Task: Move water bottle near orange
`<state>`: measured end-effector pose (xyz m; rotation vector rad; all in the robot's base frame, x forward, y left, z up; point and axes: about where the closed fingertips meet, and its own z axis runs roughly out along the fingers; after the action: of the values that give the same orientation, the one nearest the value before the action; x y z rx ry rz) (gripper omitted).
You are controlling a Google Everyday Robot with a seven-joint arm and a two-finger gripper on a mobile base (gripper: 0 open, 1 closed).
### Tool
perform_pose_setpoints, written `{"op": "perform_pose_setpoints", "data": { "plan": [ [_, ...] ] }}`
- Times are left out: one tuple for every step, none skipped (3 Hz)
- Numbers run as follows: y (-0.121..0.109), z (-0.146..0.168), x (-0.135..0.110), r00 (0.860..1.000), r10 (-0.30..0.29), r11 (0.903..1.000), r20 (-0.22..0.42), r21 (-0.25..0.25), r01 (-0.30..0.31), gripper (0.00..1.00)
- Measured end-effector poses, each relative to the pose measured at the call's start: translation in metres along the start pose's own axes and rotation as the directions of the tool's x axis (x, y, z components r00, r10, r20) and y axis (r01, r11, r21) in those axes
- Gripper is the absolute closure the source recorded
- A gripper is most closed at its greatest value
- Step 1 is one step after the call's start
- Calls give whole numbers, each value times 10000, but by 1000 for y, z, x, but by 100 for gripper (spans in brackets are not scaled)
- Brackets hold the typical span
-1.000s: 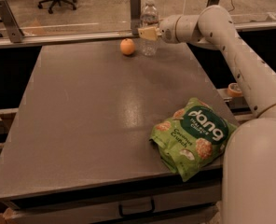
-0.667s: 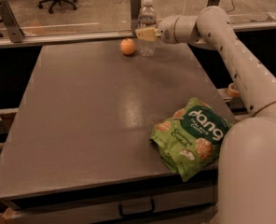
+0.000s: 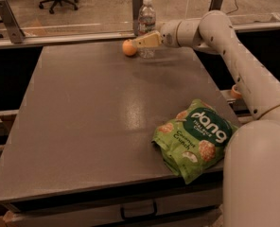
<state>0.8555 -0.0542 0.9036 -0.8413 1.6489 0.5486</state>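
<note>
The water bottle [image 3: 146, 16], clear with a white cap, stands upright at the far edge of the grey table [image 3: 83, 126]. The orange [image 3: 128, 48] sits just to its left, almost touching its base. My gripper [image 3: 145, 40] reaches in from the right and is open around the lower half of the bottle. One cream finger [image 3: 147, 40] crosses in front of the bottle; the other is hidden behind it. The bottle's base is at the table surface.
A green snack bag [image 3: 193, 138] lies at the table's near right corner. A glass barrier with metal posts [image 3: 137, 4] runs along the far edge. My arm [image 3: 234, 56] spans the right side. Office chairs stand beyond the barrier.
The gripper and the bottle have shifted slightly left and lower, closer to the orange. The orange and the snack bag have not moved.
</note>
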Motion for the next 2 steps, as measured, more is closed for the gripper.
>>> {"op": "perform_pose_setpoints", "data": {
  "plan": [
    [-1,-5,1,10000,0,10000,21,76,0,0],
    [-3,-18,-5,9999,-146,9996,55,252,145,0]
  ]
}}
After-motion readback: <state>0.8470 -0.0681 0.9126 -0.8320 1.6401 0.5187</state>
